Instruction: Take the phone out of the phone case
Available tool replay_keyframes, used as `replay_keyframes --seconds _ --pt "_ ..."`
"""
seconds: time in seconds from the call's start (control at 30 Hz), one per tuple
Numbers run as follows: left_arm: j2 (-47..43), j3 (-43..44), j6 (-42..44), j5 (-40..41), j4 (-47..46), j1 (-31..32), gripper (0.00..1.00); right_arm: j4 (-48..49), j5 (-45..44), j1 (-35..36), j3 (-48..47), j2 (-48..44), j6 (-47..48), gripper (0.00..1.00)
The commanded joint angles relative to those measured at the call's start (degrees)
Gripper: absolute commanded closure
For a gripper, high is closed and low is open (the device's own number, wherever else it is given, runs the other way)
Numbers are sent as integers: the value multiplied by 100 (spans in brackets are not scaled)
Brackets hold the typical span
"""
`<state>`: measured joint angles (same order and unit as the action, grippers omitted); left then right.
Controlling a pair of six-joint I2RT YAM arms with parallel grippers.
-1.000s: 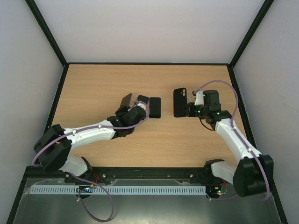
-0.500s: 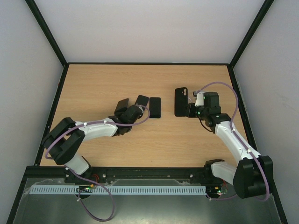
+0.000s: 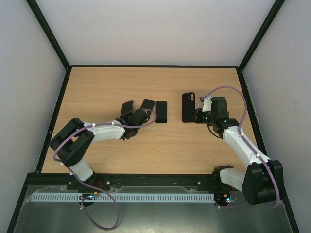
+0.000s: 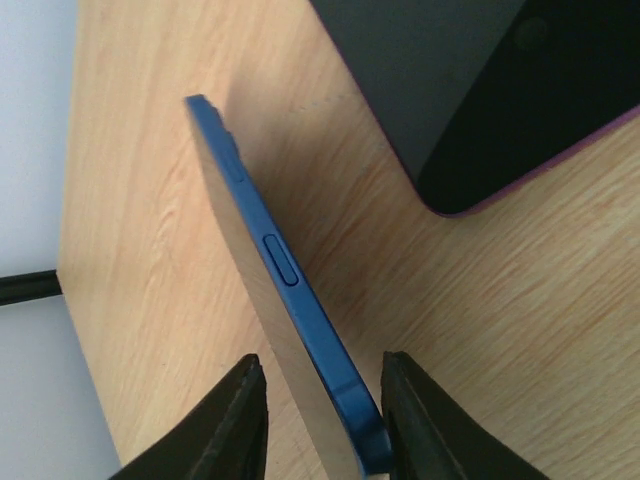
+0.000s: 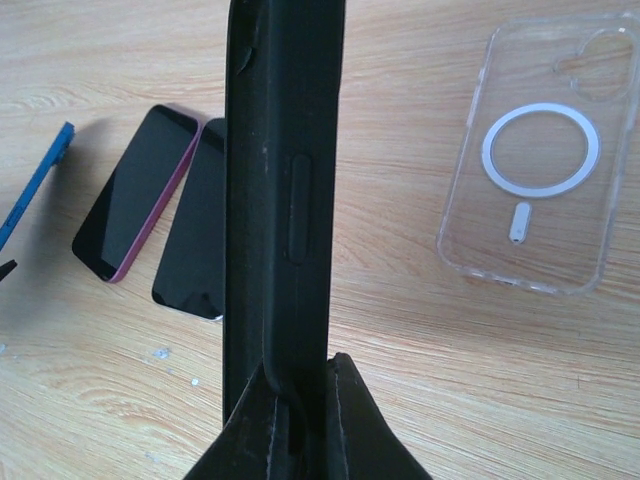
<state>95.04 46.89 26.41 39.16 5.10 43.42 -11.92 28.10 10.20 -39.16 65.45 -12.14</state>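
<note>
A blue-edged phone (image 4: 290, 280) stands tilted on its long edge over the wood, between the fingers of my left gripper (image 4: 325, 420). The jaws are open: the right finger touches the phone and the left finger stands apart from it. From above, this phone (image 3: 127, 108) shows dark, at the tip of my left gripper (image 3: 132, 115). My right gripper (image 5: 300, 420) is shut on the lower edge of a black phone case (image 5: 285, 190) and holds it upright on its side. In the top view the case (image 3: 187, 107) stands right of centre beside my right gripper (image 3: 197, 115).
A purple-rimmed phone (image 3: 147, 105) and a black phone (image 3: 161, 111) lie face up side by side at mid-table. A clear case (image 5: 540, 160) with a white ring lies flat behind the black case. Black frame rails edge the table.
My left jaws have opened off the blue phone. The left arm has folded back toward its base and the phone has sunk lower and slightly left. The right gripper and case hardly moved.
</note>
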Motion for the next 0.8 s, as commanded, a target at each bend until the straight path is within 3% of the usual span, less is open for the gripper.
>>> replay_keyframes --seconds 0.0,0.13,0.27,0.43,0.6,0.77 --pt "186 319 -231 -108 395 -43 67 -57 65 0 -240 296 212 98" --pt "206 412 -369 -122 613 -66 60 -268 168 0 -457 756 301 98" --pt "95 455 -570 -226 747 -62 46 -482 305 4 -781 1291 345 98" --pt "-71 762 -892 -891 1229 -53 33 -664 271 8 -1348 1942 346 98" --pt "-533 964 -1316 -857 1416 -53 26 -997 251 8 -2052 2773 326 98" --pt "-1175 971 -1904 -817 1535 -50 9 -1427 225 7 -2703 3644 390 98"
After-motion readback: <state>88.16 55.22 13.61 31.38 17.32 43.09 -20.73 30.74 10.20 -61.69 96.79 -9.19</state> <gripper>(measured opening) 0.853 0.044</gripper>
